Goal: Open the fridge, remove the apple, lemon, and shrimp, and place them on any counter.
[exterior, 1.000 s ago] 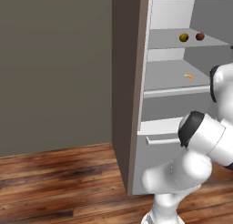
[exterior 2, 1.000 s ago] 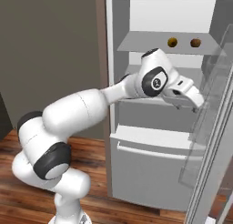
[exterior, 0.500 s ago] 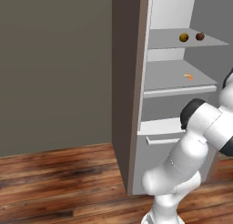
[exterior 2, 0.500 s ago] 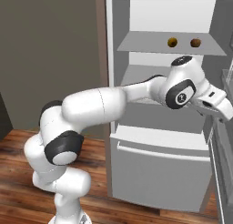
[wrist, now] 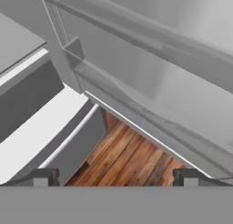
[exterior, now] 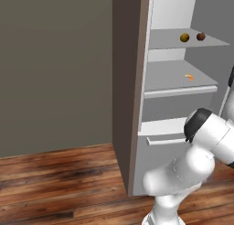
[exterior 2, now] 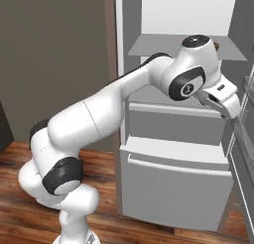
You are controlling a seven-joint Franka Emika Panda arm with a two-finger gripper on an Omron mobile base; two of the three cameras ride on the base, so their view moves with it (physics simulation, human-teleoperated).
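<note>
The fridge (exterior: pixel 133 105) stands open, its door (exterior 2: pixel 246 139) swung out to the right. On the upper shelf lie the yellow lemon (exterior: pixel 184 37) and the dark red apple (exterior: pixel 200 36) side by side. The orange shrimp (exterior: pixel 189 76) lies on the shelf below. My gripper (exterior 2: pixel 233 109) hangs open and empty at mid height by the door's inner side, right of the shelves. In the hand view my gripper (wrist: pixel 116 177) faces the door's racks (wrist: pixel 159 82), with nothing between its fingertips (wrist: pixel 43 176). The counter is out of view.
The lower drawer (exterior 2: pixel 173 183) with its bar handle is shut below the shelves. Wood floor (exterior: pixel 59 183) runs in front of the fridge and a dark grey wall (exterior: pixel 55 68) stands to its left. My own forearm (exterior 2: pixel 188 74) crosses in front of the shelves.
My hand has swung right, away from the shelves and toward the door's inner side. The wrist has risen and now covers the lemon in the right base view. The fruits and shrimp have not moved.
</note>
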